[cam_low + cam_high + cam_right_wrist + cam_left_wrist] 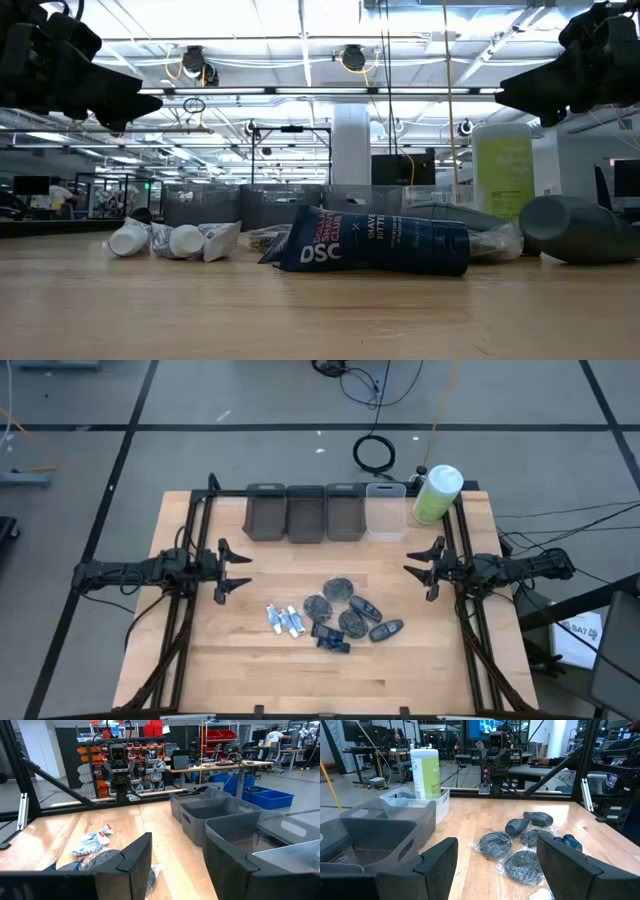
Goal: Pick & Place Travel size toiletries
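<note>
The toiletries lie in a cluster on the table's middle near part: white-and-blue tubes [284,620], round dark grey discs [338,591] in clear wrap, dark oval pieces [386,630] and dark blue packets [330,637]. The low view shows a dark blue packet [375,244] lying flat at the front and the tubes [170,240] beside it. My left gripper [240,571] hovers open over the table's left side, above and left of the cluster. My right gripper [418,558] hovers open over the right side. In the left wrist view the discs [495,844] lie ahead of the fingers.
Three dark grey bins [305,513] and one clear bin [386,512] stand in a row along the far edge. A big green bottle with white cap [437,494] stands at the far right corner. Bare wood lies between the bins and the cluster.
</note>
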